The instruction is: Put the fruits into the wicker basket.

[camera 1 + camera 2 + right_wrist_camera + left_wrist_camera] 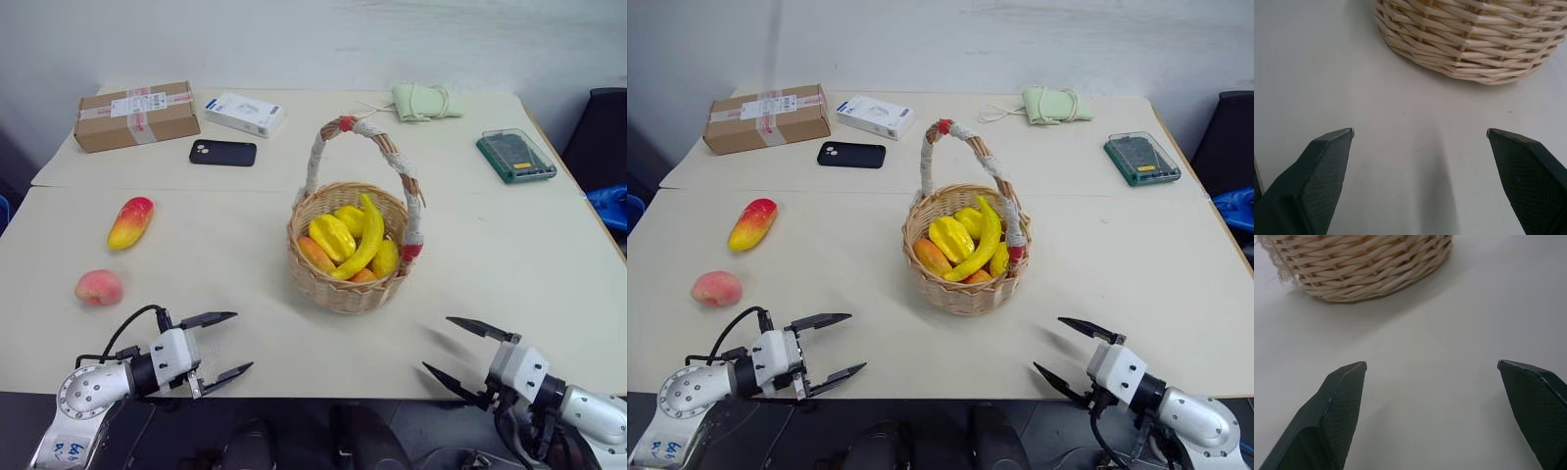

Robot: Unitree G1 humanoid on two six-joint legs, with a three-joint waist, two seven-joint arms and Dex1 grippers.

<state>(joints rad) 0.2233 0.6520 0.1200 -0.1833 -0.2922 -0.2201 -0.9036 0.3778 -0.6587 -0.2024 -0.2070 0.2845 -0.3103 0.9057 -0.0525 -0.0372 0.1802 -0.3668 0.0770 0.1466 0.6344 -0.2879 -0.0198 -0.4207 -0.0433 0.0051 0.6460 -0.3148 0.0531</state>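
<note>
A pink-red peach (99, 287) lies on the table near its left front, and a red-to-yellow mango (130, 222) lies a little farther back. The wicker basket (350, 284) stands mid-table, upright, its arched handle wrapped in white cloth with red ends; a banana and other yellow fruits fill it. My left gripper (222, 343) hovers open and empty at the front edge, right of the peach, pointing toward the basket (1366, 269). At the front right, my right gripper (453, 347) is open and empty too, facing the basket (1469, 44).
Along the back of the table (216, 264) lie a cardboard box (136, 115), a white box (244, 113), a black phone (223, 153), a pale green pouch (425, 101) and a green case (516, 156). A seam runs across the table behind the basket.
</note>
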